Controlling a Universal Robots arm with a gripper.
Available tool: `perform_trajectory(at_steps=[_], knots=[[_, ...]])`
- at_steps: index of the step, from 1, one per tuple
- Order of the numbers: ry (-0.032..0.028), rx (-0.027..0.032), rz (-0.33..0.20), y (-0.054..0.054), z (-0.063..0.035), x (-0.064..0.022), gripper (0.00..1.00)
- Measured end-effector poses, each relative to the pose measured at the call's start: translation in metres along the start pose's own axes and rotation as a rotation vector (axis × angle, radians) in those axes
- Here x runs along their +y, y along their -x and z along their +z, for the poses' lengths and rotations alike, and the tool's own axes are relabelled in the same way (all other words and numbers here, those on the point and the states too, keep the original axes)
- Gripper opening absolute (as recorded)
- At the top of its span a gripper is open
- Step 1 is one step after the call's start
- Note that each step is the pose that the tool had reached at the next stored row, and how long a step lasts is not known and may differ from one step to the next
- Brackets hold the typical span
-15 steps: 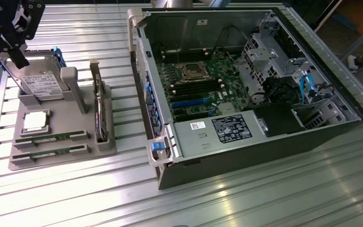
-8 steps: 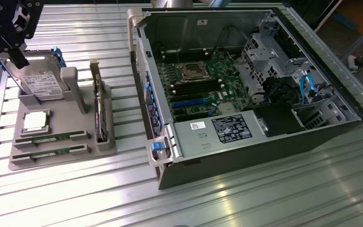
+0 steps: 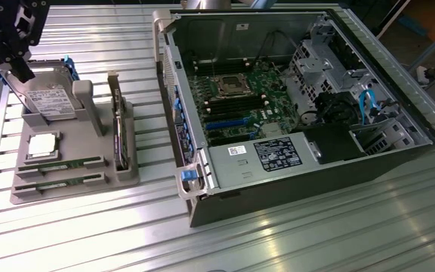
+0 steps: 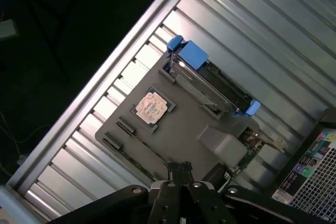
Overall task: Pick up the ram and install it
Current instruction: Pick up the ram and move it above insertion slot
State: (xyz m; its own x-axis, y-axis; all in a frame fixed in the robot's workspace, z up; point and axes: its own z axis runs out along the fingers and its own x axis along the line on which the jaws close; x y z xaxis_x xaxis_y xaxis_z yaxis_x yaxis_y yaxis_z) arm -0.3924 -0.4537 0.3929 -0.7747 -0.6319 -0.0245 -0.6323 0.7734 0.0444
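Barely started, going by the exterior view. Spotted the two long, thin green circuit-board ram sticks [image 3: 59, 165] lying flat side by side in the grey plastic parts tray [image 3: 81, 148], neither one lifted. Found the black robot gripper [image 3: 21, 69] hovering by the tray's far end, near the silver hard drive in its blue caddy [image 3: 47, 97], well apart from the sticks, jaws pinched together on nothing. Saw the open black computer case [image 3: 293, 190] on the exterior view's right, with dark memory slots [image 3: 237, 105] that looked unfilled, though hard to swear to. Same story from the wrist view. Caught the gripper [image 4: 178, 169] shut and empty above the tray [image 4: 184, 129], ram sticks [image 4: 126, 128] in their grooves near the square silver CPU chip [image 4: 152, 107]. Nothing grabbed, nothing installed.
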Motion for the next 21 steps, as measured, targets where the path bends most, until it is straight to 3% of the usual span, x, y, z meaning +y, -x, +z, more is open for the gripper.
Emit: perform_trajectory(at_steps=[13, 21], knots=[[0.0027, 0.0049, -0.111, 0.0000, 0.0000, 0.0001, 0.11], [0.0054, 0.0096, -0.218, 0.0000, 0.0000, 0.0001, 0.11]])
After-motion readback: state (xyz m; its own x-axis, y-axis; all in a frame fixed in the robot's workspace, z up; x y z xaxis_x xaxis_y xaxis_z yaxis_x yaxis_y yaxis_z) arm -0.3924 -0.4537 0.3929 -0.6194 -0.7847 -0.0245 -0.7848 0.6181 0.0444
